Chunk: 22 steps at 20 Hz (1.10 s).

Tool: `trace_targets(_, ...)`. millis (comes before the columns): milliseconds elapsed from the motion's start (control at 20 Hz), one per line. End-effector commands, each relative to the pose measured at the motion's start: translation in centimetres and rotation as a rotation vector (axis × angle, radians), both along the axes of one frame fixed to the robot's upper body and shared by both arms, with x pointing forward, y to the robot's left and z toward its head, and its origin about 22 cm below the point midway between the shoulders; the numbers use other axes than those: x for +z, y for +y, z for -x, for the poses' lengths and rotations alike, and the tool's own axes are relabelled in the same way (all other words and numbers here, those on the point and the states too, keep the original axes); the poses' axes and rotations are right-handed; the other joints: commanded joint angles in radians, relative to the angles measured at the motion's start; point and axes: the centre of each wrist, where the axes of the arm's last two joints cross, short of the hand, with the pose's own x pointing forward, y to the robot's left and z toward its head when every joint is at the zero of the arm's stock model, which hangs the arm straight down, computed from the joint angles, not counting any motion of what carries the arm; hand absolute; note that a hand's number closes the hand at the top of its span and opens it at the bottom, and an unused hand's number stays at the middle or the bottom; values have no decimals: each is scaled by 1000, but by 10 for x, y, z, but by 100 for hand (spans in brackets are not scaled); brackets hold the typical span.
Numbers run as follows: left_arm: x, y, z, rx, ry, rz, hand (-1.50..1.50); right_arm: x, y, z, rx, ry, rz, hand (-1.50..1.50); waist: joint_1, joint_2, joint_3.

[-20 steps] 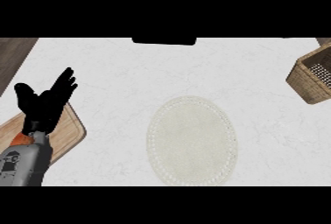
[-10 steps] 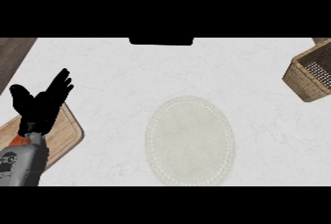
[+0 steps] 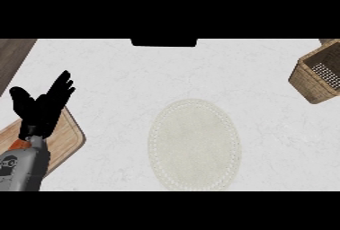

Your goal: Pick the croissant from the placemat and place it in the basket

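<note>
A pale oval placemat [image 3: 194,144] lies on the white counter, right of centre, and nothing shows on it. No croissant is in sight anywhere. A wicker basket [image 3: 317,76] sits at the right edge, partly cut off, with something grey and speckled inside it. My left hand [image 3: 41,107] is at the far left, open with fingers pointing up, resting above a wooden board. My right hand does not show.
A wooden cutting board [image 3: 66,140] lies under my left forearm at the lower left. A dark object [image 3: 164,42] sits at the counter's far edge. A brown strip [image 3: 12,54] borders the counter at the upper left.
The view has shifted slightly, so the left hand and the basket sit a little further left in the picture. The left hand keeps its open pose.
</note>
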Motion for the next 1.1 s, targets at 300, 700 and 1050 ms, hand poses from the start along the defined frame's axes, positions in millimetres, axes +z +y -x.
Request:
trace_targets(300, 6, 6, -3, -15, -10, 10, 0, -48, -46, 11, -118, -48, -61, -150, 12, 5, 1)
trace_targets(700, 14, -1, 7, -1, 1, 8, 0, -28, -53, 17, -107, -249, -57, -150, 5, -7, 1)
trace_targets(1050, -13, 11, 13, 47, 27, 0, 0, 14, -80, 39, -196, -566, -165, -150, -46, -20, 0)
